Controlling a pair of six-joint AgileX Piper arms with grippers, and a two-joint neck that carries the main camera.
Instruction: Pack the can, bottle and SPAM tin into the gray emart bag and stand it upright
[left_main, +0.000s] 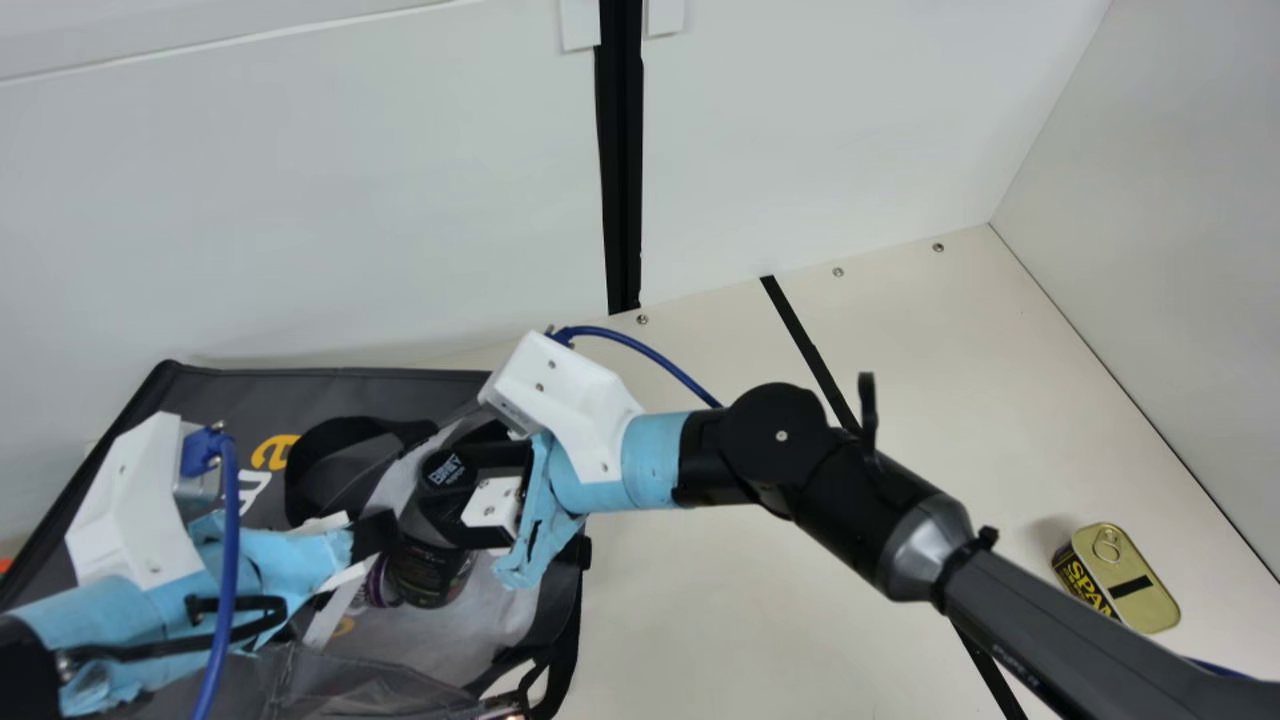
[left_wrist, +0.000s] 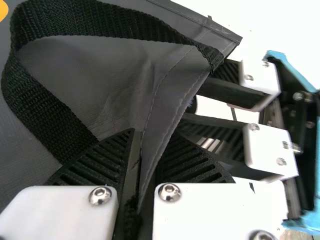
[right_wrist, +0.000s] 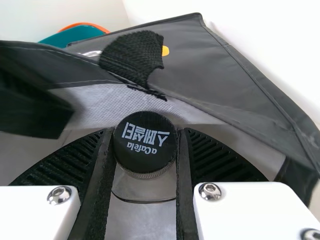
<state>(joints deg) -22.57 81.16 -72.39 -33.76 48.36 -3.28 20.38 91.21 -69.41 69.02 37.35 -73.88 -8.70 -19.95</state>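
At the far left edge of the frame, in the main view, a small orange thing (left_main: 5, 565) shows. From there to the lower middle spreads the gray emart bag (left_main: 230, 395), with its mouth open and its pale lining visible. One black handle (left_main: 340, 432) makes a loop above the lining.

The left pincer (left_main: 372, 533), in the lower left of the frame, is closed on the bag: in the left wrist view, a fold of the gray cloth is clamped between its two ribbed sides, and the black webbing of a handle runs just beside.

A little to the right, a purplish thing (left_main: 378, 585) is partly hidden against the bottle; I cannot tell what it is. The bottle (left_main: 430, 578), with dark body and black cap (left_main: 447, 472), is over the lining, inside the outline of the bag. The right pincer (left_main: 432, 495) is clamped on its cap. In the right wrist view, the round top of this cap, with white print, sits between the two sides.

In the lower right of the frame, the SPAM tin (left_main: 1135, 585) lies on the bench (left_main: 740, 620), well apart from the bag, with its pull-ring lid on top.
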